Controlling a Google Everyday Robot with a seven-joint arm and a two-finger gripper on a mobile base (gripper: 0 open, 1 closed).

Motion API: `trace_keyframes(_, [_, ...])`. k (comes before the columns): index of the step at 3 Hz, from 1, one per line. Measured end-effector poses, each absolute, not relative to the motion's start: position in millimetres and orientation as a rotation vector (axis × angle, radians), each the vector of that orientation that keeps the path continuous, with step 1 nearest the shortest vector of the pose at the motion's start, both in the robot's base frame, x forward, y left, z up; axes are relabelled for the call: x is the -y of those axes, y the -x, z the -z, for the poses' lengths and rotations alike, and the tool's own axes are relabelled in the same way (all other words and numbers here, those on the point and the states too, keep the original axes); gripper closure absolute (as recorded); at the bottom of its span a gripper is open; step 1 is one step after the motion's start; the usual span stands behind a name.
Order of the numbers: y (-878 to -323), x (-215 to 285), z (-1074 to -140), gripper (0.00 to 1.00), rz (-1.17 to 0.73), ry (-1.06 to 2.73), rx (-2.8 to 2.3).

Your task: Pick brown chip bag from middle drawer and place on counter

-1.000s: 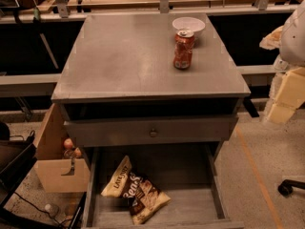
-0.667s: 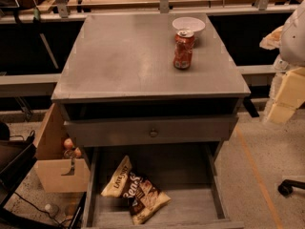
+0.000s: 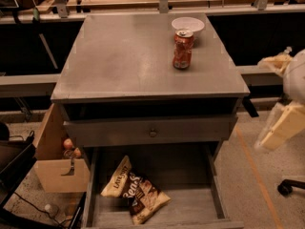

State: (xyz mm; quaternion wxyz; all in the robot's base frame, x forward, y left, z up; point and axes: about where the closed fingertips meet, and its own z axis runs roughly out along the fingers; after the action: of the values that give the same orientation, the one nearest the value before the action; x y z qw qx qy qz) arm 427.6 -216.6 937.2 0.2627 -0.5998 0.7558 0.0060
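The brown chip bag [image 3: 135,191], pale yellow and dark brown, lies flat on the left part of the plank floor of the open middle drawer [image 3: 193,208] at the bottom of the cabinet. The grey counter [image 3: 128,56] is the cabinet's top. My gripper [image 3: 280,99] hangs at the right edge of the view, off to the right of the cabinet at about counter height. It is far from the bag and holds nothing that shows.
A red-orange soda can [image 3: 182,49] and a white bowl [image 3: 188,24] stand on the counter's back right. A shut drawer front with a round knob [image 3: 152,133] sits above the open drawer. A cardboard box [image 3: 57,168] stands on the floor at left, a chair caster [image 3: 288,187] at right.
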Motion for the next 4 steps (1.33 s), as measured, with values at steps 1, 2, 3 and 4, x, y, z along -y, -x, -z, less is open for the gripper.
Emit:
trace_keyframes(1, [-417, 207, -872, 0.0, -0.108, 1.589, -1.977])
trace_keyframes(2, [-412, 202, -792, 0.0, -0.141, 1.544, -1.992])
trace_keyframes(3, [-418, 192, -722, 0.0, -0.157, 1.503, -2.049])
trace_keyframes(4, [-427, 184, -680, 0.0, -0.126, 1.511, -2.119])
